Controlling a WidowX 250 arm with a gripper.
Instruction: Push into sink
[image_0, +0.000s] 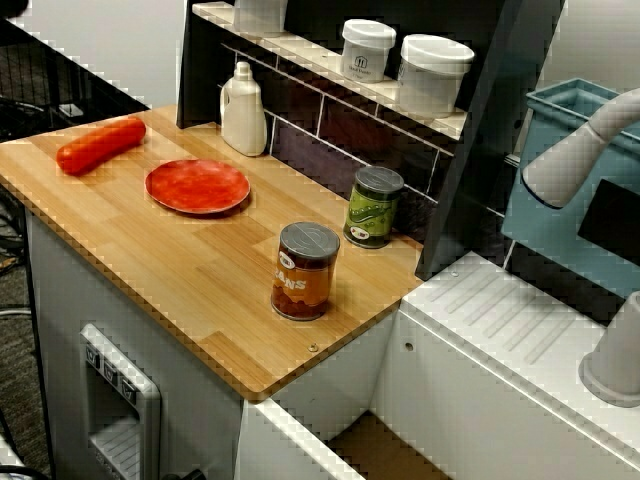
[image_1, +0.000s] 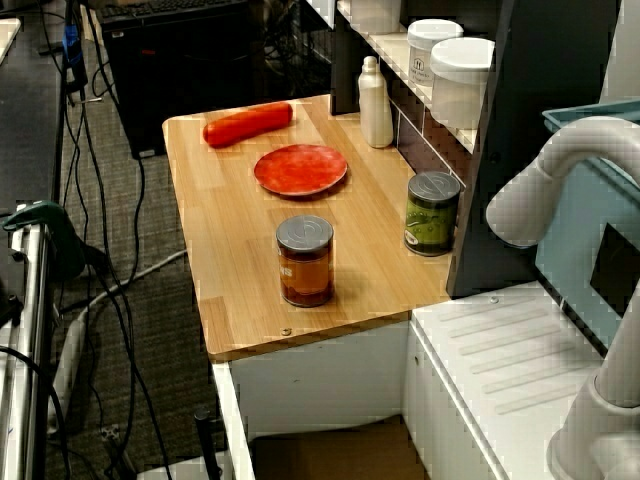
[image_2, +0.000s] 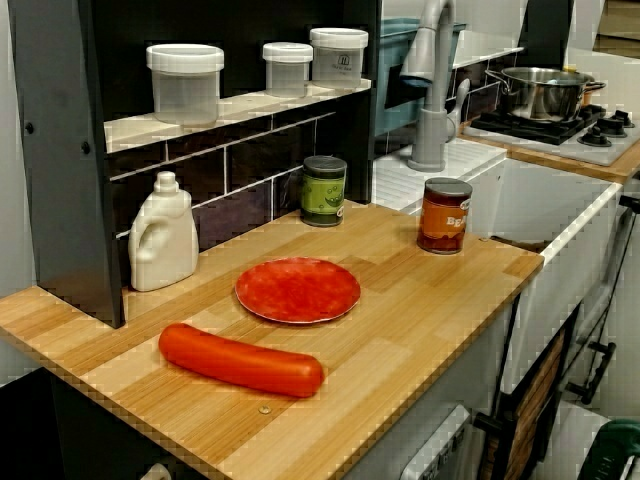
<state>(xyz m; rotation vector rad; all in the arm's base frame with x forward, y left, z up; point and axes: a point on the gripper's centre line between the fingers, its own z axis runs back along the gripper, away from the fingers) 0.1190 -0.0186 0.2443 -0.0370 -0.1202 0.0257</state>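
The sink (image_0: 382, 452) is a white-walled basin with a brown floor, just past the right end of the wooden counter (image_0: 190, 290). It also shows in the side view (image_1: 330, 455) and the front view (image_2: 565, 250). An orange-brown can (image_0: 305, 272) (image_1: 305, 262) (image_2: 444, 215) stands upright near the counter's edge, closest to the sink. A green can (image_0: 374, 207) stands behind it by the back wall. No gripper appears in any view.
A red plate (image_0: 197, 186), a red sausage (image_0: 100, 146) and a white bottle (image_0: 243, 110) sit further left on the counter. A grey faucet (image_0: 580, 150) rises over the ribbed drainboard (image_0: 520, 320). A teal bin (image_0: 560, 225) hangs behind. Jars (image_0: 432, 72) line the shelf.
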